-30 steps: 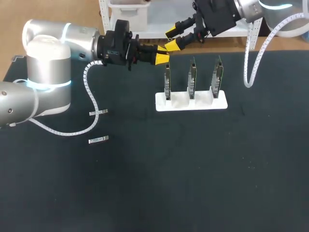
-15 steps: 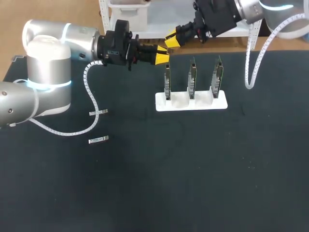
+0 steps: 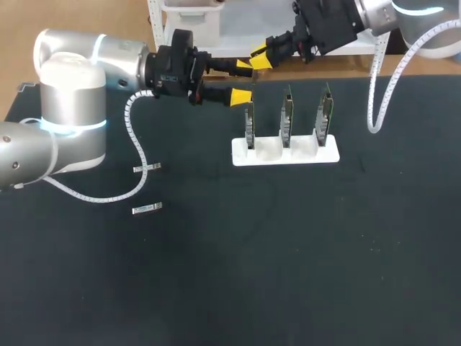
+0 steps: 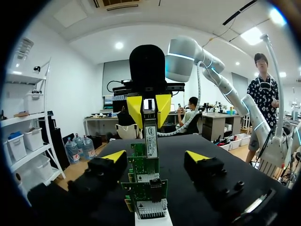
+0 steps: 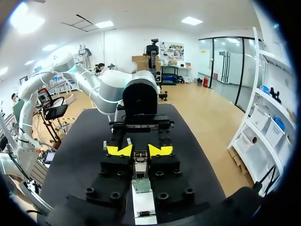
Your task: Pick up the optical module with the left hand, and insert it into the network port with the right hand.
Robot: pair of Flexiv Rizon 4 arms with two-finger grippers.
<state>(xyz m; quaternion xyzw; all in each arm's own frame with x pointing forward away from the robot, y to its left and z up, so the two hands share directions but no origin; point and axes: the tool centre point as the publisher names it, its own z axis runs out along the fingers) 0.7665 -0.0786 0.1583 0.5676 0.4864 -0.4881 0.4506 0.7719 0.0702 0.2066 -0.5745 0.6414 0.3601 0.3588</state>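
R gripper (image 3: 261, 58) is pinched narrow on the optical module (image 4: 150, 136). It holds one end, so the long body sticks out past its tips toward the boards. That fits the job: R arm does the inserting, so it needs the free end leading. The module hangs in the air over the left end of the white stand (image 3: 284, 153), near the leftmost board (image 3: 249, 124).

L gripper (image 3: 243, 81) is spread wide. The module sits ahead of its open tips, untouched, so L's part looks done and it prob. just needs to clear out. Two spare modules (image 3: 147, 168) lie flat on the desk (image 3: 230, 274) nr the L arm, well apart from the stand.

Head view gives the layout and the spares, but the module is lost behind the yellow tips. L wrist view shows the module face-on, lined up above the boards. It also shows a metal cage (image 4: 151, 207) low on the nearest board, likely the port. R wrist view confirms the grip from both sides, w/ the stand right under it.
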